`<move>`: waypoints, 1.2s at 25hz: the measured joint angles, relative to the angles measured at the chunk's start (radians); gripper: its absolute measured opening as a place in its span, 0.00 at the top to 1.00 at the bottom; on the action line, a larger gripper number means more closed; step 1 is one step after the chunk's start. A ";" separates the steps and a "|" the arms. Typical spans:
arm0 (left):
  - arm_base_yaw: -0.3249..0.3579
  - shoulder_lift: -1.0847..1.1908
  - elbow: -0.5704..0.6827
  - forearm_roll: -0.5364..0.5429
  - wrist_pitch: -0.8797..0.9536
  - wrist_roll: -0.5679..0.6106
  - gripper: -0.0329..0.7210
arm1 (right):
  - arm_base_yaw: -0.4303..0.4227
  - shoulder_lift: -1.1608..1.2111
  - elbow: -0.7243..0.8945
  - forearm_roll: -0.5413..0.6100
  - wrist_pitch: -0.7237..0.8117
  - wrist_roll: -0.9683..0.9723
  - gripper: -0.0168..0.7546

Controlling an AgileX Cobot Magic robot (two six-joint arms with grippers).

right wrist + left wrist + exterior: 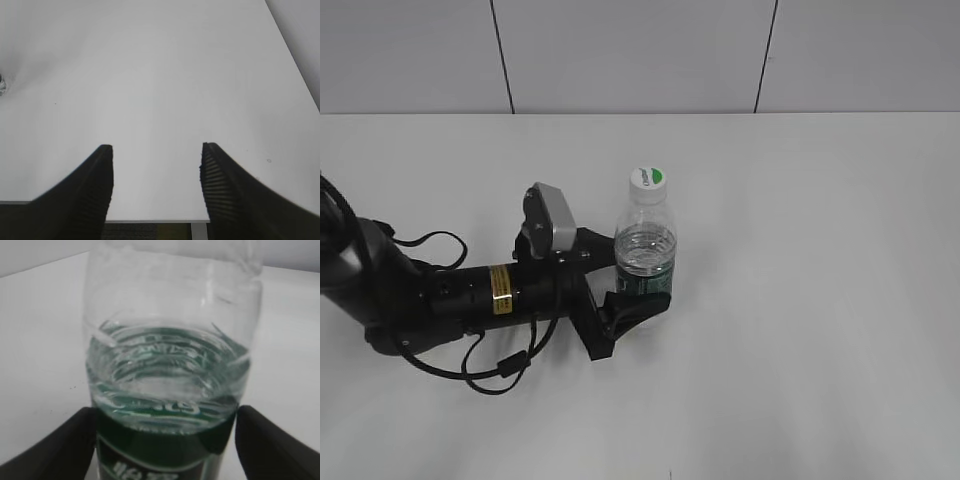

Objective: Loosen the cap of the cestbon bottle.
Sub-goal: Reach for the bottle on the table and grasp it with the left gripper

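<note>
Your left gripper clamps the cestbon bottle at its green label band, holding it upright on the table. Your right gripper stands open over bare table, holding nothing. The thin ribbed bottle, about half full, will likely flex and slip. Take the small white cap by its sides with 2 fingers.

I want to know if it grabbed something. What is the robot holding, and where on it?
The left claw holds the cestbon bottle by its lower body, at the green label. The right claw holds nothing.
</note>
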 joint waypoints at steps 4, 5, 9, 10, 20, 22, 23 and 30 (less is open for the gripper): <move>-0.016 0.025 -0.055 -0.003 0.001 -0.033 0.26 | 0.000 0.000 0.000 0.000 0.000 0.000 0.43; -0.018 0.028 -0.066 -0.009 0.001 -0.046 0.26 | 0.000 0.000 0.000 0.000 0.000 0.000 0.43; -0.023 0.028 -0.077 -0.022 0.004 -0.061 0.26 | 0.000 0.000 0.000 0.000 0.000 0.000 0.43; -0.023 0.028 -0.077 -0.022 0.007 -0.062 0.26 | 0.000 0.000 0.000 0.000 0.000 0.000 0.43; -0.027 0.028 -0.077 -0.015 0.006 -0.066 0.41 | 0.000 0.000 0.000 0.000 0.000 0.000 0.43; -0.027 0.028 -0.077 -0.016 0.006 -0.066 0.41 | 0.000 0.000 0.000 0.000 0.000 0.000 0.43; -0.027 0.028 -0.077 -0.016 0.006 -0.066 0.41 | 0.000 0.000 0.000 0.000 0.000 0.000 0.43; -0.027 0.028 -0.077 -0.013 0.005 -0.064 0.41 | 0.000 0.000 0.000 0.000 0.000 0.000 0.43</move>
